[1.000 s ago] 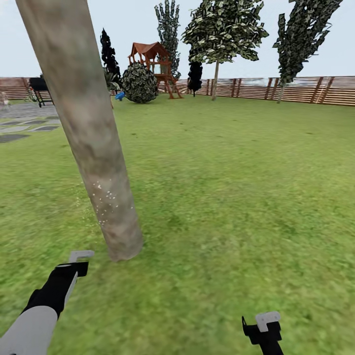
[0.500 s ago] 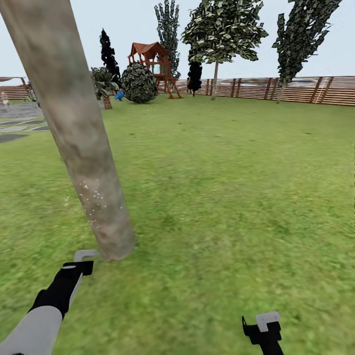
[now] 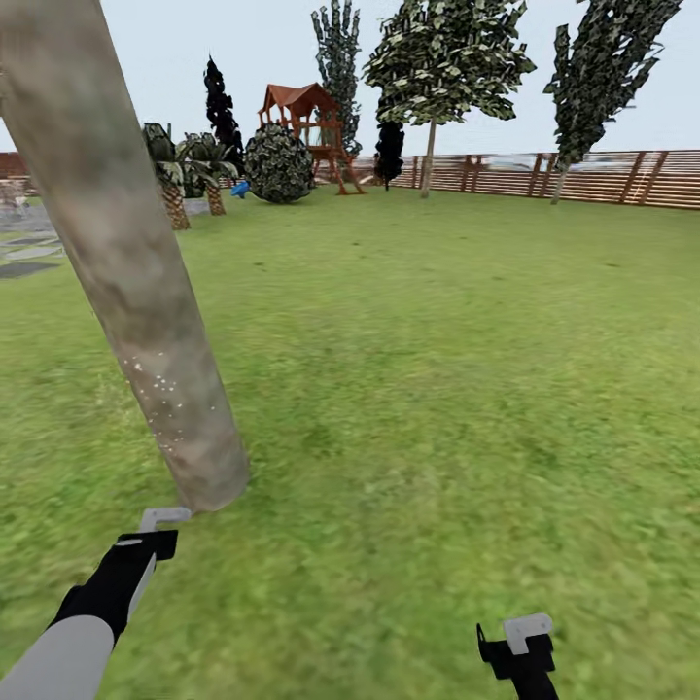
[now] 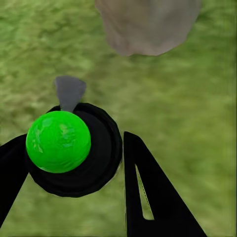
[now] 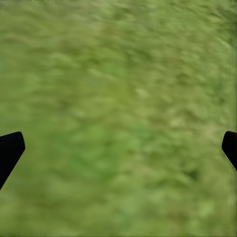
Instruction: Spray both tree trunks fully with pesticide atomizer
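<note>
Left gripper [image 4: 74, 163] clamped on the pesticide atomizer [image 4: 66, 148], green cap up, grey nozzle aimed at the near-left tree trunk [image 3: 126, 292]. White pesticide specks [image 3: 156, 389] low on the bark. Right gripper [image 5: 118, 148] spread wide over grass [image 3: 437, 389].

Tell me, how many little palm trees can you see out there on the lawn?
2. One palm stands just beside the thick trunk at the far left of the head view; the second palm is a bit further right, before the round bush. Others may be hidden behind the trunk.
</note>
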`<state>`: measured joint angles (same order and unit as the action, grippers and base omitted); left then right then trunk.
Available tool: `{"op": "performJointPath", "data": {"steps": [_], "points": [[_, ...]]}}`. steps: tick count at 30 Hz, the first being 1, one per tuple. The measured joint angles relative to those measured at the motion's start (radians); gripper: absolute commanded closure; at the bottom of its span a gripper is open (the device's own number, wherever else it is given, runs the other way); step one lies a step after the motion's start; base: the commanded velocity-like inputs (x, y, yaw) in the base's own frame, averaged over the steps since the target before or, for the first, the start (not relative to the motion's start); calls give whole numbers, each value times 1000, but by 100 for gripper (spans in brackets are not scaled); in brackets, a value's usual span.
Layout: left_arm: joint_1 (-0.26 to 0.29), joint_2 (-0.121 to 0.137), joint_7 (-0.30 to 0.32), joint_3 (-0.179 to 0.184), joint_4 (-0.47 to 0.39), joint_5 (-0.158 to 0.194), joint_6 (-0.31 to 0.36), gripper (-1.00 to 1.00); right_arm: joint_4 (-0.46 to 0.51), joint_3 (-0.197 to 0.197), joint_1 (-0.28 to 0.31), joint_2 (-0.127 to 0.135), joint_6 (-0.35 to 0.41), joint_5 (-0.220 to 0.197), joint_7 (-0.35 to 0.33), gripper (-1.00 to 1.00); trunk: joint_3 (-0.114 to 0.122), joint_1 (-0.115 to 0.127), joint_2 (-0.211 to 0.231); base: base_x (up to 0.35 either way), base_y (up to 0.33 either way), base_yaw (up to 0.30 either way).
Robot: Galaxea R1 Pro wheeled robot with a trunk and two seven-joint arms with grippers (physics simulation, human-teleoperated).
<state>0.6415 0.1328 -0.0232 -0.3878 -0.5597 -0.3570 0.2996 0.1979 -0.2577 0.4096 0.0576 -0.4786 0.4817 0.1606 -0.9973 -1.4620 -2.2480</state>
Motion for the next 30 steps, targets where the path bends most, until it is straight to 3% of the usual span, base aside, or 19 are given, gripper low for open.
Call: {"op": "performJointPath", "data": {"steps": [2, 9, 15, 22, 30], "points": [[0, 2, -20, -2, 1, 0, -42, 100, 0, 0, 0, -1, 0, 0, 0, -100, 0, 0, 0, 268, -145, 274], [0, -6, -26, -3, 1, 1, -48, 100, 0, 0, 0, 0, 0, 0, 0, -100, 0, 0, 0, 285, -95, 278], [0, -11, -23, 3, -1, 3, -50, 100, 0, 0, 0, 0, 0, 0, -1, -100, 0, 0, 0, 30, -12, 266], [0, -32, -25, 6, -2, 1, -50, 100, 0, 0, 0, 1, 0, 0, 0, -100, 0, 0, 0, 15, -104, 27], [0, -35, -27, 6, -3, 2, -50, 100, 0, 0, 0, 1, 0, 0, 0, -100, 0, 0, 0, 143, -262, 0]]}}
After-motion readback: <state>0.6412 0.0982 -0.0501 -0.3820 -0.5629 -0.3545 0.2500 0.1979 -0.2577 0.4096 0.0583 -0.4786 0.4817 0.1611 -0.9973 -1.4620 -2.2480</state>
